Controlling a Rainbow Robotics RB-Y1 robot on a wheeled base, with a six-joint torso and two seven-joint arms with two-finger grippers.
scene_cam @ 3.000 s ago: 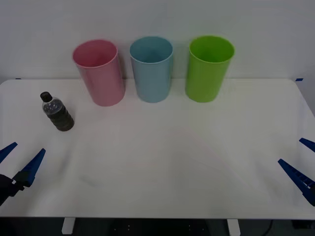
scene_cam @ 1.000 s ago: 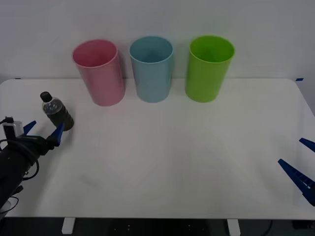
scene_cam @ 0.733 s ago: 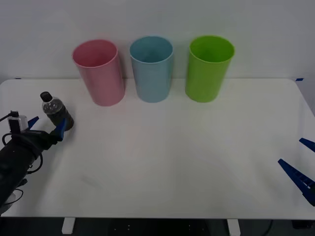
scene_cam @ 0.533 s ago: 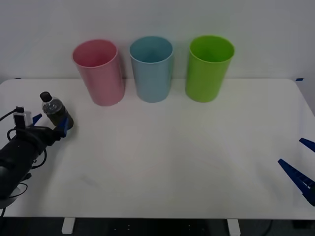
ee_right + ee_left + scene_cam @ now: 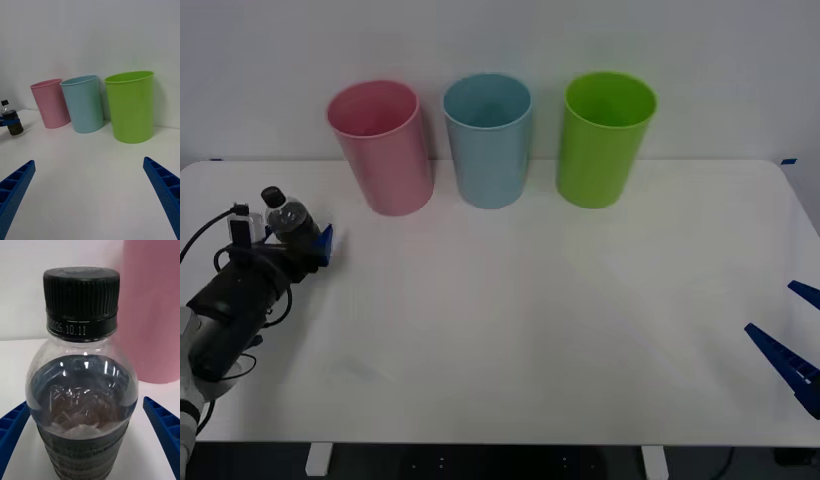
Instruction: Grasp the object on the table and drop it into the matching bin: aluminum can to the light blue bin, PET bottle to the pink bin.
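Observation:
The PET bottle, small and clear with a black cap and dark lower body, stands upright at the far left of the white table. My left gripper is open and straddles it, one blue finger on each side of the bottle. The pink bin stands just behind it to the right, close behind in the left wrist view. The light blue bin is beside the pink one. My right gripper rests open at the table's right edge.
A green bin stands to the right of the light blue one, all three in a row at the back of the table. The right wrist view shows the same row: pink bin, light blue bin, green bin, with the bottle far off.
My left arm has come forward from the table's near-left corner to the bottle, and its open fingers now flank it. The bottle, the bins and the right arm have not moved.

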